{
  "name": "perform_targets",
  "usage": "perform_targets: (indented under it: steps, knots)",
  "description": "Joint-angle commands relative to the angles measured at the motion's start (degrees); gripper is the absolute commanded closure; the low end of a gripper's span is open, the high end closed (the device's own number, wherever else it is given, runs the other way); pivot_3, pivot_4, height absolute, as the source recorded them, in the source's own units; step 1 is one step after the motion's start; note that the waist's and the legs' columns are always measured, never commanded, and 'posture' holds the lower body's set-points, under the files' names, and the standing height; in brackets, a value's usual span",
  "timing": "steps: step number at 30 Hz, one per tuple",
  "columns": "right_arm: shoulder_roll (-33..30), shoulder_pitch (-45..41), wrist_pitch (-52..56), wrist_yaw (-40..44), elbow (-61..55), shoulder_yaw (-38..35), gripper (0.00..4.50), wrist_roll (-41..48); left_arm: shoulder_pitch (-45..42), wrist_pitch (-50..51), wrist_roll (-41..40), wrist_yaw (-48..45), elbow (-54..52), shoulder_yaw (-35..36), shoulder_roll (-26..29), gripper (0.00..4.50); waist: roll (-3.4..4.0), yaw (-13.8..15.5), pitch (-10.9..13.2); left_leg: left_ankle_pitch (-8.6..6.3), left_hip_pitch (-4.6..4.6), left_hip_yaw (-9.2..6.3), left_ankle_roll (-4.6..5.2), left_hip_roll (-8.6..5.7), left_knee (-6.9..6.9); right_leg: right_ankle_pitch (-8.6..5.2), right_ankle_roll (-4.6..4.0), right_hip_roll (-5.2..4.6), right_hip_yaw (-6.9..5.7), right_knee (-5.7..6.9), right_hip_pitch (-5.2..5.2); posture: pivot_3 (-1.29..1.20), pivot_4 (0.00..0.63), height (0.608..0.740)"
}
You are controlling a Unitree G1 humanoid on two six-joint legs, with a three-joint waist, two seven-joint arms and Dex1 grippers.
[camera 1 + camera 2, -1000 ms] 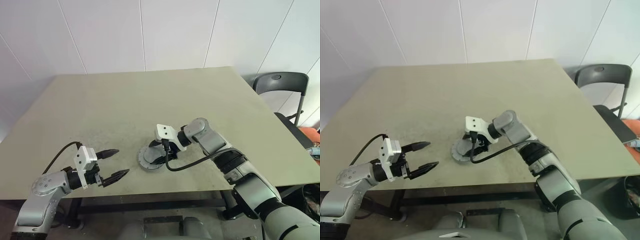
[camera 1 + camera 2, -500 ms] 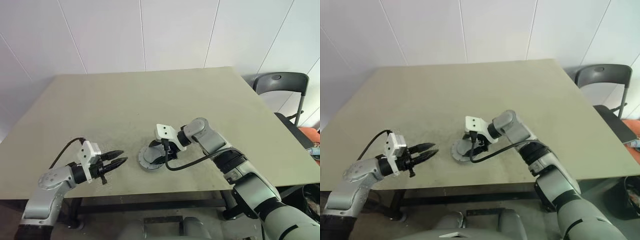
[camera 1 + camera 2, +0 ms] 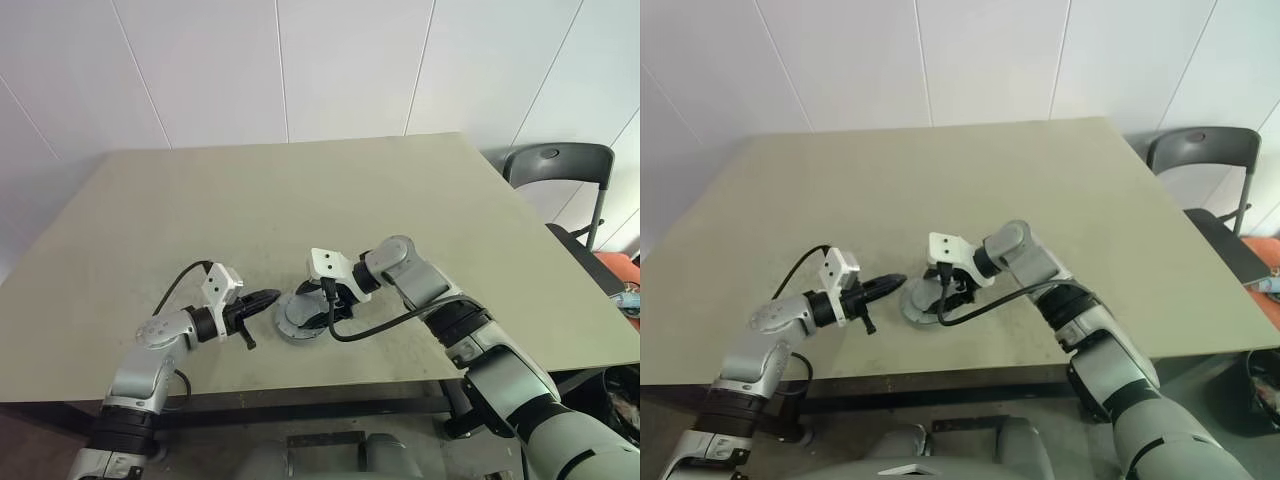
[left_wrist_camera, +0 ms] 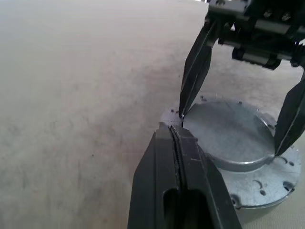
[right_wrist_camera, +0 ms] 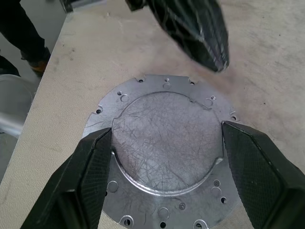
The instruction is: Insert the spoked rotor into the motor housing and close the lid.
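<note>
The motor housing (image 3: 298,322) lies near the table's front edge as a round grey metal body with a holed flange (image 5: 143,195) and a raised flat top. Whether that top is the lid I cannot tell. The spoked rotor is hidden or out of view. My right gripper (image 5: 167,131) reaches down over the housing, fingers spread wide, with the fingertips (image 5: 102,143) against opposite sides of the raised top. My left gripper (image 4: 171,131) is shut and empty. It points level at the housing's left rim, its tip right beside the flange and close to one right finger (image 4: 193,71).
The beige table (image 3: 300,200) stretches bare behind and to the left of the housing. Its front edge runs just below both arms. A dark folding chair (image 3: 555,165) stands off the table's far right corner.
My left gripper has shut from wide open and travelled right across the table until its tip is beside the housing. The right gripper and the housing have not moved.
</note>
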Motion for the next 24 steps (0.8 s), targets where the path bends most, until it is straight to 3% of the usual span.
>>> perform_targets:
  steps: [1, 14, 18, 24]
  knots:
    - [0.46, 0.15, 0.60, -0.09, 0.99, 1.44, 1.23, -1.18, -1.18, 2.20, 0.20, -0.11, -1.12, -1.15, 0.11, 4.50, 0.00, -0.05, 0.00, 0.00, 0.00, 0.00, 0.00, 0.00, 0.00, 0.00, 0.00, 0.00, 0.00, 0.00, 0.00, 0.00, 0.000, 0.740]
    - [1.03, -0.01, 1.02, -1.16, 1.14, 0.88, 1.23, -1.06, -0.43, 6.10, 0.76, -0.88, -2.63, -2.61, 0.59, 4.50, 0.00, -0.19, 0.00, -0.01, 0.02, -0.01, -0.01, 0.00, -0.01, -0.01, -0.01, 0.00, 0.00, -0.01, 0.00, 0.00, 0.000, 0.740]
    - [1.17, -0.06, 1.13, -1.53, 0.74, 0.19, 0.03, -0.67, -0.26, 6.63, 0.67, -0.85, -3.06, -2.50, 0.67, 4.50, 0.02, -0.67, 0.01, -0.02, -0.02, -0.01, -0.03, 0.00, -0.01, -0.01, -0.01, -0.01, 0.00, -0.02, -0.02, 0.00, 0.000, 0.740]
    - [1.07, -0.61, 1.91, -1.56, -0.71, -1.03, 0.03, 0.68, 0.42, 7.26, 0.66, -1.01, -3.90, -2.50, 1.22, 4.50, 0.02, -0.85, 0.01, -0.01, -0.06, -0.02, -0.02, 0.00, -0.09, 0.00, 0.01, -0.02, -0.01, -0.27, 0.05, 0.00, 0.000, 0.740]
